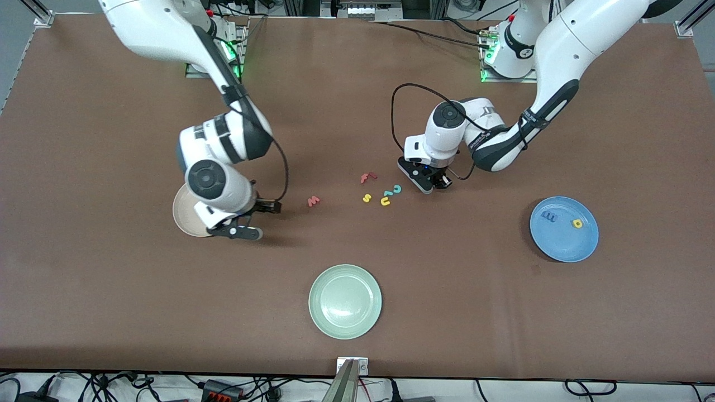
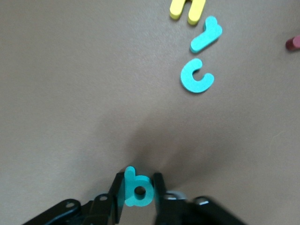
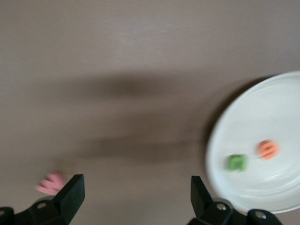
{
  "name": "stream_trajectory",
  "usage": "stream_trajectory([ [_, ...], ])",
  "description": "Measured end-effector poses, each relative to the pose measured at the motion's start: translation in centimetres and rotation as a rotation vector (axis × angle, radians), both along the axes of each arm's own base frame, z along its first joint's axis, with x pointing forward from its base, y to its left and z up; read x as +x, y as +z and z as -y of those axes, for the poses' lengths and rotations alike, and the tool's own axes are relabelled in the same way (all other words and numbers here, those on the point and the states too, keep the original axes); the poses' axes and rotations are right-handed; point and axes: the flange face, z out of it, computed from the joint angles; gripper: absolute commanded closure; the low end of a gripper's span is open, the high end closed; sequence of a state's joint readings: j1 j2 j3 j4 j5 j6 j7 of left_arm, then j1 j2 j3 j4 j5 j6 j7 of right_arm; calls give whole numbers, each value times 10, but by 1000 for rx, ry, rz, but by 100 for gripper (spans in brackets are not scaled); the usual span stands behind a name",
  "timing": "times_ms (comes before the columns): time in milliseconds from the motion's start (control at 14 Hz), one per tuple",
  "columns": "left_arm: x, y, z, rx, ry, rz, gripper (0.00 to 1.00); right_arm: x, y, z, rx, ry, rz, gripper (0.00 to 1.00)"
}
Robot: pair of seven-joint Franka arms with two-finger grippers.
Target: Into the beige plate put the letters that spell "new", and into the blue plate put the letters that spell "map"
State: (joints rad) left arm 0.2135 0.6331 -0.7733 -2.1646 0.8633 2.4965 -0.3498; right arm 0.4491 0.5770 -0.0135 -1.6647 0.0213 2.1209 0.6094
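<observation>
My left gripper (image 2: 138,186) is shut on the teal "b" (image 2: 137,188), low over the table beside the loose letters; in the front view this gripper (image 1: 430,182) hides the letter. The blue plate (image 1: 564,245) holds the blue "m" (image 1: 549,216) and yellow "p" (image 1: 577,224). My right gripper (image 1: 258,219) is open and holds nothing, over the table between the beige plate (image 1: 181,215) and the dull-red "w" (image 1: 313,201). The right wrist view shows the gripper (image 3: 136,187), the green "n" (image 3: 237,162) and orange "e" (image 3: 268,149) in the beige plate (image 3: 262,108), and the "w" (image 3: 50,183).
Loose letters lie mid-table: a red "f" (image 1: 367,177), a yellow "s" (image 1: 367,197), a yellow u-shape (image 1: 385,201) and a teal "c" (image 1: 397,189). A pale green plate (image 1: 345,321) sits nearer the front camera.
</observation>
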Motion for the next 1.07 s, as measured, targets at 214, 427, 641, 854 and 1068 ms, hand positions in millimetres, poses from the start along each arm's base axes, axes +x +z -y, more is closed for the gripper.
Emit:
stream_trajectory([
  [214,18,4,-19,5,38,15,80,-14,-29,-38,-9,-149,32,0],
  [427,65,30,-83,53,49,54,80,-36,-60,-86,-6,-311,73,0],
  [641,112,62,-159,131,-11,58,80,-61,-87,-125,2,-420,99,0],
  [854,146,89,-209,218,-70,30,80,-62,-91,-127,-4,-500,103,4],
  [1068,162,104,-241,275,-48,-7,80,-50,-87,-115,-7,-590,114,7],
])
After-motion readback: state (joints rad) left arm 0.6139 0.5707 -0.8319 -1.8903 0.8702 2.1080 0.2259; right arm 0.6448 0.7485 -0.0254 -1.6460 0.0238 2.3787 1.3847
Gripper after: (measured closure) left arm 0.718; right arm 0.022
